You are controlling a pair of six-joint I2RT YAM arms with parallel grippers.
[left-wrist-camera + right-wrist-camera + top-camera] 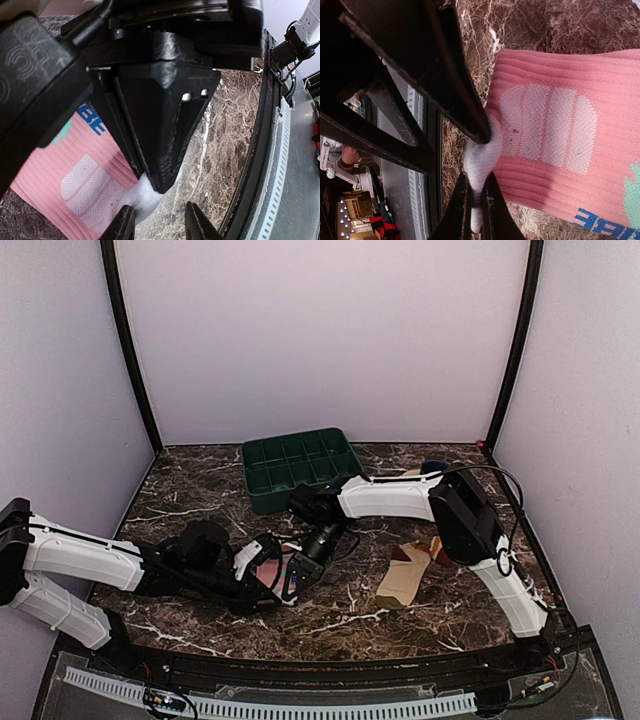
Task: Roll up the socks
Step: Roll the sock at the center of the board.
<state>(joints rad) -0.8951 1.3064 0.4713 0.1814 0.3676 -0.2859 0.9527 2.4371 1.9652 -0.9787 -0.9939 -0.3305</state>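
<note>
The pink sock (272, 570) with white patches lies flat on the marble table, front left of centre. My right gripper (477, 207) is shut on its white toe (481, 155), pinching it between the fingertips. In the top view the right gripper (303, 562) reaches down onto the sock from the right. My left gripper (161, 225) is open beside that toe (142, 197); bare marble shows between its fingertips, and the toe touches one finger (122, 225). The tan sock (403, 578) with maroon ends lies apart to the right, with no gripper on it.
A dark green compartment tray (300, 465) stands at the back centre. A small dark blue and tan item (428, 470) lies at the back right. The table's black front rail (260, 165) runs close to both grippers. Grey walls enclose the table.
</note>
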